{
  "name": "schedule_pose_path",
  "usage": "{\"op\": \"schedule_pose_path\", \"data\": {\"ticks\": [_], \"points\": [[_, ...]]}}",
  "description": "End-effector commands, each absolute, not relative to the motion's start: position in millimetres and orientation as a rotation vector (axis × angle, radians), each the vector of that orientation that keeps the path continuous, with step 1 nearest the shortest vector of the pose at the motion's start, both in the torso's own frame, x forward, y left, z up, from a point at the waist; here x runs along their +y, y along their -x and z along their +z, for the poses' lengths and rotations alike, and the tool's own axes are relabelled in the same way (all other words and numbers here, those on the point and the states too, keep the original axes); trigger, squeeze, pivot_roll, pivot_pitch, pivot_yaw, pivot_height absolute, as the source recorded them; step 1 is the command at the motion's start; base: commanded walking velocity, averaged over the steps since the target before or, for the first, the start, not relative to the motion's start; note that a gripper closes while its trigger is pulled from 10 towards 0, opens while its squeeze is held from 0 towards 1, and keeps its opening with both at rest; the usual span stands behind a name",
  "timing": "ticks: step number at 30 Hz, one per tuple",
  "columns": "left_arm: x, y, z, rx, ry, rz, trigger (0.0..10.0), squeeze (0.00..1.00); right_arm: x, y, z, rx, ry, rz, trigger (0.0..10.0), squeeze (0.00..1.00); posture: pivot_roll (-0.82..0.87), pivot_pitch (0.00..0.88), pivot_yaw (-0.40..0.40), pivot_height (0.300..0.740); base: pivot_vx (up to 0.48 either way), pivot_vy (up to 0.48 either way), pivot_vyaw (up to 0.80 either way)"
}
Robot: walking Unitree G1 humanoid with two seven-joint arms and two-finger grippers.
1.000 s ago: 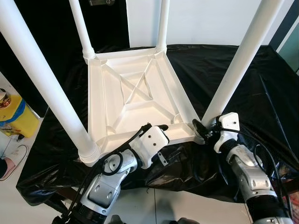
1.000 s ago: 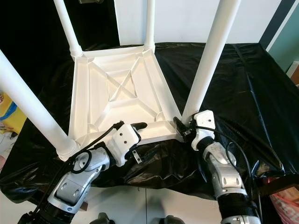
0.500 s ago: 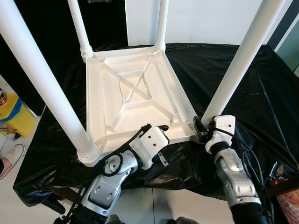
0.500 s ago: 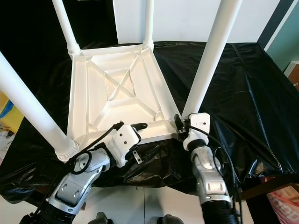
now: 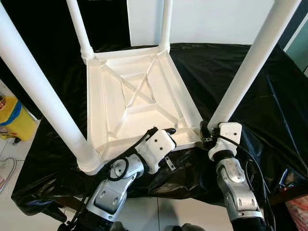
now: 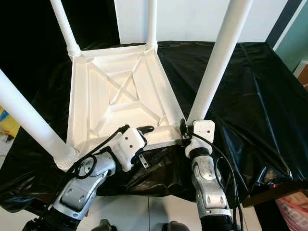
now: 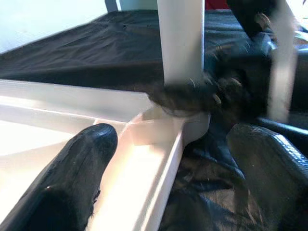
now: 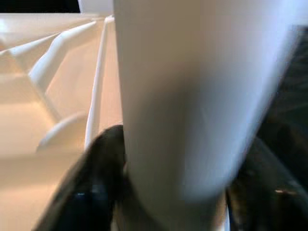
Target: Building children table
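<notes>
A white children's table lies upside down on a black-covered surface, its four legs pointing up. My left gripper sits at the table's near rim. Its fingers stand open astride the rim, one finger inside the tray-like underside and the other outside. My right gripper is at the base of the near right leg, at the table's near right corner. In the right wrist view the leg is held between both black fingers, which press on it.
Black sheeting covers the platform and hangs over its near edge. The near left leg rises steeply beside my left arm. A yellow container stands on the floor at the left. A red bag lies low on the right.
My right forearm has swung left and now stands more directly below the near right leg's base. The view has shifted slightly. The left gripper stays at the rim.
</notes>
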State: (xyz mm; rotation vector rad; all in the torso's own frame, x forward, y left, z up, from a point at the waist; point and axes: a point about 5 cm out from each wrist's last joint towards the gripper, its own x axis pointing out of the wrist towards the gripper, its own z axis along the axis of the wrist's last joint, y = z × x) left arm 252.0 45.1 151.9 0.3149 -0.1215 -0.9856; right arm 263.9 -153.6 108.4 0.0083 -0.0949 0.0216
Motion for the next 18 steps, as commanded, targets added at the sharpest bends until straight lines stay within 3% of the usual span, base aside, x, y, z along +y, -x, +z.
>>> {"op": "schedule_pose_path", "data": {"ticks": [1,13,14,18], "points": [[45,-256,153,-0.139,-0.305,-0.916,10.0,0.00,-157,-260,107,-0.097,-0.015,0.025,10.0,1.00,-0.03,0.082,-0.033,0.740,0.000,0.000,0.00],[48,-267,162,-0.189,-0.353,-0.919,10.0,0.00,-185,-236,116,-0.162,0.022,-0.024,10.0,0.99,-0.05,0.076,-0.009,0.740,0.000,0.000,0.00],[50,-268,164,-0.191,-0.339,-0.927,10.0,0.00,-189,-228,116,-0.156,0.040,-0.009,10.0,0.00,-0.05,0.080,-0.006,0.740,0.000,0.000,0.00],[53,-267,165,-0.186,-0.323,-0.941,10.0,0.00,-191,-218,115,-0.144,0.049,0.016,10.0,0.00,-0.06,0.079,-0.003,0.740,0.000,0.000,0.00]]}}
